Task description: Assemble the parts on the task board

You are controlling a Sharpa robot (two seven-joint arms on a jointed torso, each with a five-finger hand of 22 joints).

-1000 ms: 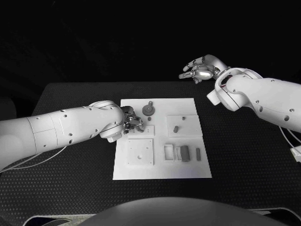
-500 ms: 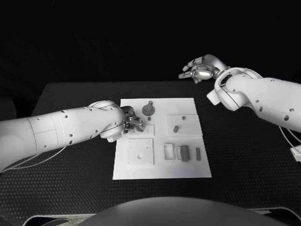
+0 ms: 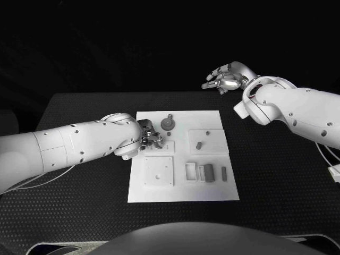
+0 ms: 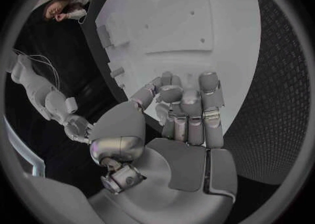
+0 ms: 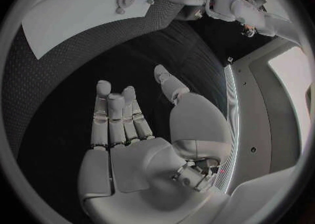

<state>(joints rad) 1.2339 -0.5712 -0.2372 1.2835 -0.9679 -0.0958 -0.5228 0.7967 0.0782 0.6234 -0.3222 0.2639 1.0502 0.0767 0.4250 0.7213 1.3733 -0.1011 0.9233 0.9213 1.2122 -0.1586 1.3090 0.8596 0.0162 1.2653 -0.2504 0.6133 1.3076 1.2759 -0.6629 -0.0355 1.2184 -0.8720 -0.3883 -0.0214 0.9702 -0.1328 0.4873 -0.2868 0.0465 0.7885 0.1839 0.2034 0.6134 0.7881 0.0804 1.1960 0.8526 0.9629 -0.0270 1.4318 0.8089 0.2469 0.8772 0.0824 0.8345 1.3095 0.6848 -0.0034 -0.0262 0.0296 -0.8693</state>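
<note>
A robot lab — black table (image 3: 285,175), white task board (image 3: 181,183), dark surroundings — a test bench.

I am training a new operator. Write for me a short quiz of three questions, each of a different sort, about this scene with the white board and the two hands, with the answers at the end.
1. True or false: the right hand rests on the white rectangular task board.
2. Which hand is at the board's left edge, near the round grey part with a stem? A) left hand B) right hand C) neither
3. Fill in: the right hand is raised beyond the far edge of the black ____, fingers apart, holding nothing.

Key: 1 false; 2 A; 3 table.
</note>
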